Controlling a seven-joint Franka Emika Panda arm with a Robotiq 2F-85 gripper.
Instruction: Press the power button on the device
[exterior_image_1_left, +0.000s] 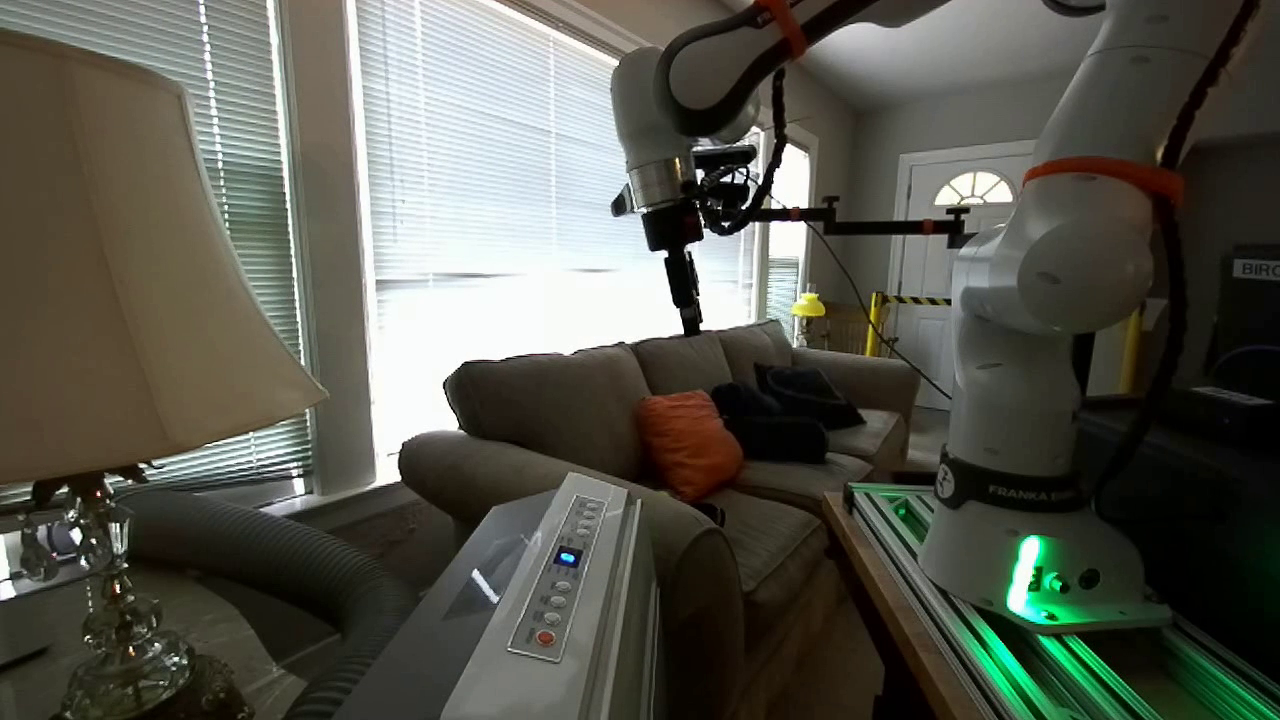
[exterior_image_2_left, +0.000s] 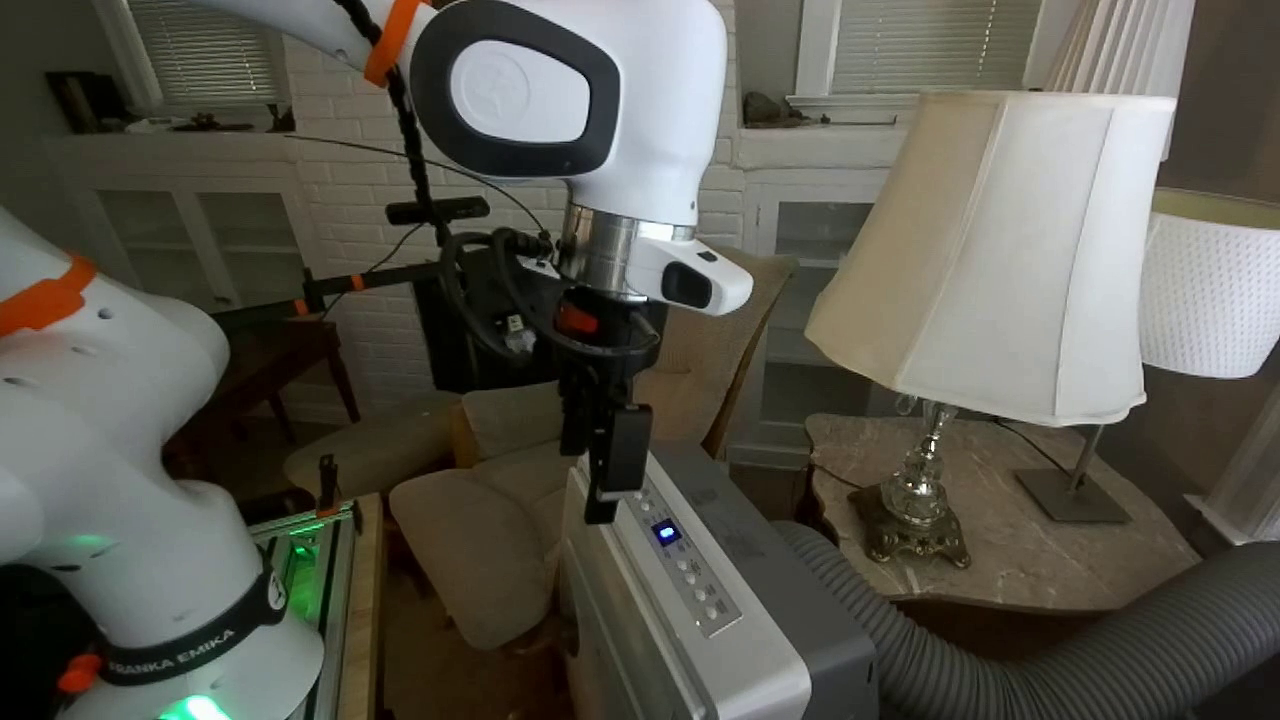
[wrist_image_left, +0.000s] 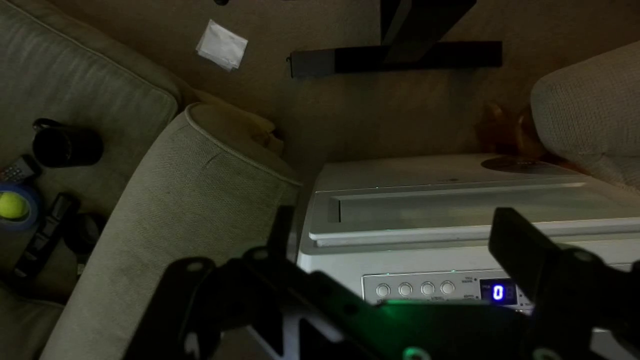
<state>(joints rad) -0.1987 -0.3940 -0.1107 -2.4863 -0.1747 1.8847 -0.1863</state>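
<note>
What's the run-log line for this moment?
hand: open, empty; position: hanging apart from device; display: lit blue; press: not underway

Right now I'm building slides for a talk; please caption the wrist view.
Open end effector above the pale device, its display showing a blue 0, sofa arm alongside.

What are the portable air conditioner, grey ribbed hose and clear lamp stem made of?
Portable air conditioner: likely molded plastic, fairly glossy; reflection on grey top.
Ribbed hose: probably plastic, matte; curves, little shine.
Lamp stem: glass or possibly acrylic, polished; transparent, bright highlights.
</note>
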